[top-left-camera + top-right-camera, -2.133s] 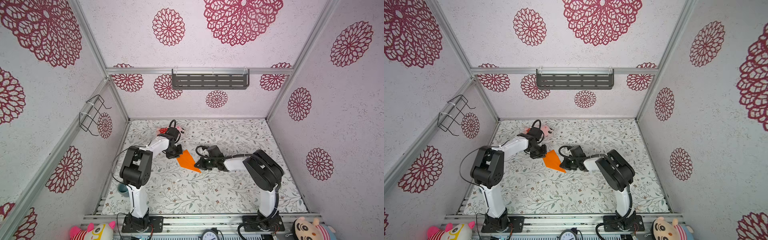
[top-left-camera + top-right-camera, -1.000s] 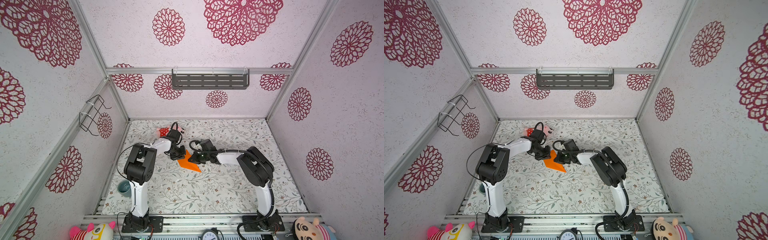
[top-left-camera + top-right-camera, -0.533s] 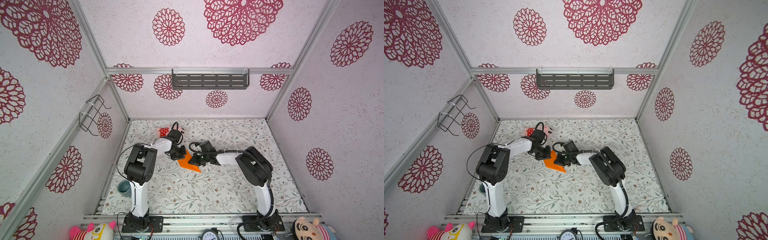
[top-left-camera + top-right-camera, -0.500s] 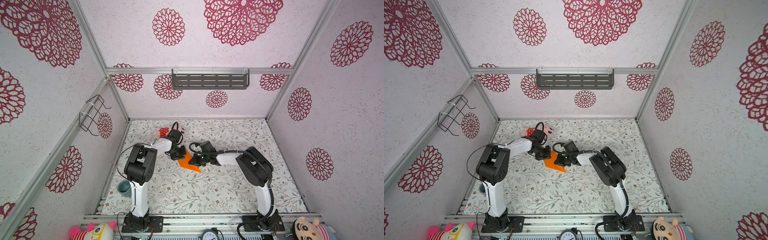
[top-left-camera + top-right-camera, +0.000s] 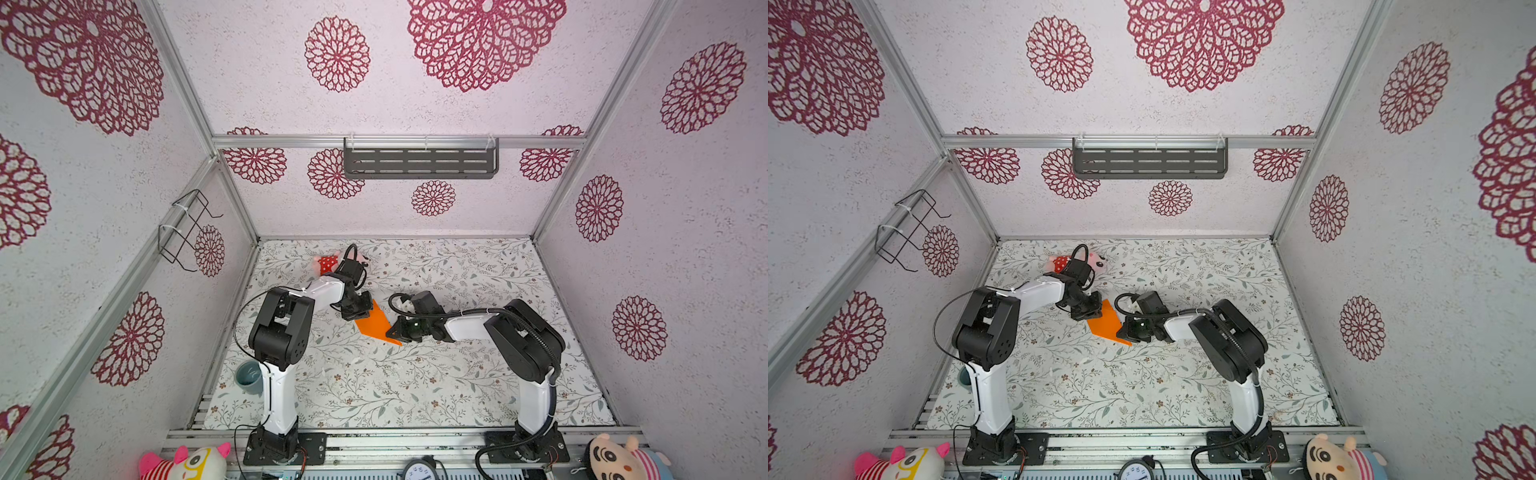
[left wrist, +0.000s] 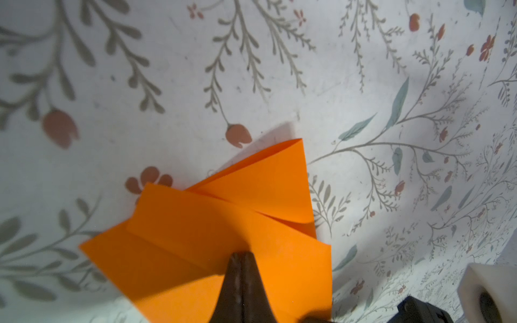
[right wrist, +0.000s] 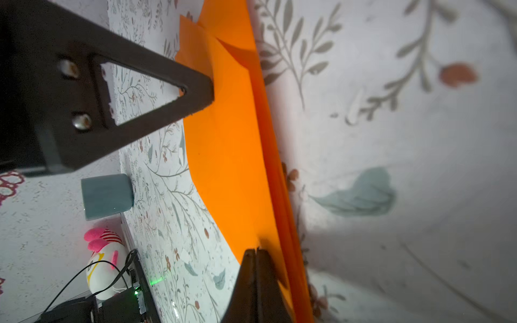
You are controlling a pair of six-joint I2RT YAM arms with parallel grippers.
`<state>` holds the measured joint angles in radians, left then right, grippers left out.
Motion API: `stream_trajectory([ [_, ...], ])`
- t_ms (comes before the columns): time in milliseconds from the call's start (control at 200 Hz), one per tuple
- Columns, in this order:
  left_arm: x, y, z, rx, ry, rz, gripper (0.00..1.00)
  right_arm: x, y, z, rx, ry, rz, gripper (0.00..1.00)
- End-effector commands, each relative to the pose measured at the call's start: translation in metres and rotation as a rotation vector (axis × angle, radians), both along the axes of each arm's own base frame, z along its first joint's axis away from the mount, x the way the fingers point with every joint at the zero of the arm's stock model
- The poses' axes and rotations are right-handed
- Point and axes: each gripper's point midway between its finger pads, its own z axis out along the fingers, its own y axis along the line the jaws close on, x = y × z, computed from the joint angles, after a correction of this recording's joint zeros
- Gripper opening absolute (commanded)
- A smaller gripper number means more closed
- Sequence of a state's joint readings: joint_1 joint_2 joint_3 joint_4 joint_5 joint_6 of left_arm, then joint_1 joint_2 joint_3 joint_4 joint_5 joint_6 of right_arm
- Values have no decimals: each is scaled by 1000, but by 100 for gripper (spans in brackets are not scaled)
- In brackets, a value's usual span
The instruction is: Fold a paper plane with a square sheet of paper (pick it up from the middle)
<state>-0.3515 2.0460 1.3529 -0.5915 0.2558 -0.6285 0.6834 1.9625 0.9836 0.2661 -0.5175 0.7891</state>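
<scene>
front rail: two plush toys [image 5: 187, 461] [image 5: 615, 457], both cut off by the frame edge. teal cup [image 5: 248, 376] at the table's left edge, just beside the left arm's upright link. mid table: paper plane [image 5: 376, 322], part folded, layers fanned, lying flat between the grippers. left gripper [image 6: 242, 256] fingers pressed together, tips on its far-left corner; right gripper [image 7: 256, 251] likewise closed tight at its right edge. behind: pink plush toy [image 5: 1098, 259], mostly hidden by the left wrist. back wall: grey shelf [image 5: 419, 163]
</scene>
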Motion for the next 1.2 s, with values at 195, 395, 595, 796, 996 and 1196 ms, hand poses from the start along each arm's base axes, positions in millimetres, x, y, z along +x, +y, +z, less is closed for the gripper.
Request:
stream_trajectory([
  [195, -27, 37, -35, 173, 121, 18, 0, -22, -38, -35, -122, 123, -71, 5],
  [395, -25, 36, -34, 172, 116, 14, 0, -29, -48, -33, -133, 124, -82, 6],
  [595, -23, 34, -33, 164, 113, 13, 0, -37, -60, -34, -158, 128, -87, 6],
  [796, -14, 25, -22, 129, 80, 0, 0, -41, -74, -29, -183, 105, -109, 7],
  [996, 11, -5, 27, -10, -30, -29, 8, -29, -74, 6, -111, -35, -129, 11],
  [1196, 19, -12, 98, -146, -209, 44, 33, -3, -64, 48, -37, -232, -133, 29],
])
